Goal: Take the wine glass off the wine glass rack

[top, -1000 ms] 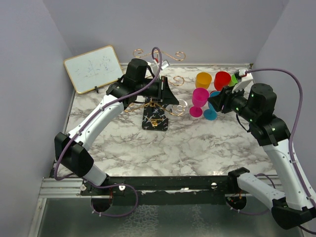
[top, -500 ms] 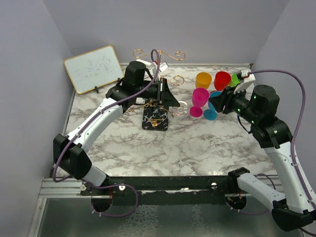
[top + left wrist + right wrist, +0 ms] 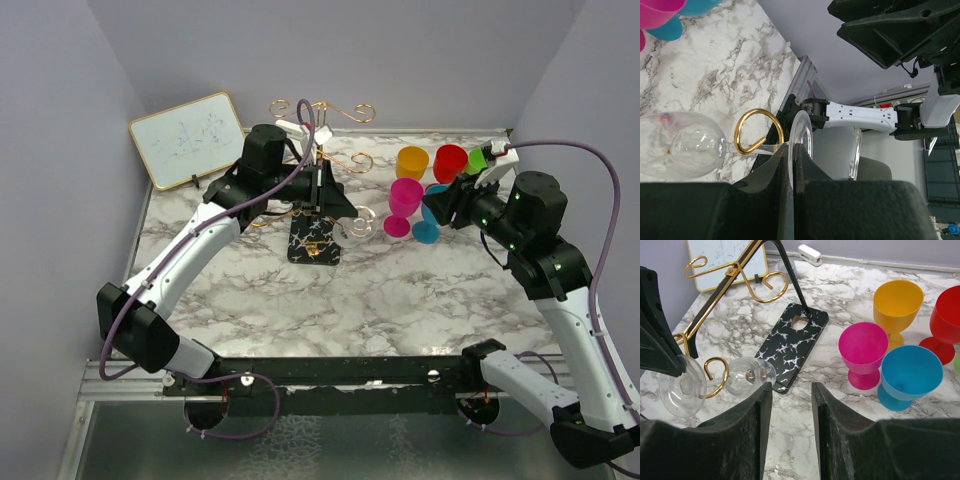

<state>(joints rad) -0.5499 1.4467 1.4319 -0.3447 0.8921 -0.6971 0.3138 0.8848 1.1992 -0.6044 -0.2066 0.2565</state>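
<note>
The left wrist view is showing the left fingers (image 3: 803, 171) pinching the wine glass (image 3: 682, 145) by its foot, stem lying inside a curl of the rack (image 3: 797, 337); the right fingers (image 3: 752, 430) are hovering half-open, empty, near the rack.

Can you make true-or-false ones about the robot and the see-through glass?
1. The left gripper is shut on the foot of the wine glass. True.
2. The wine glass is off the wine glass rack. False: its stem sits in one of the rack's gold curls.
3. The blue cup stands beside the pink cup. True.
4. The right gripper holds the pink cup. False: it is open and holds nothing.
5. The wine glass stands upright. False: it hangs upside down.
</note>
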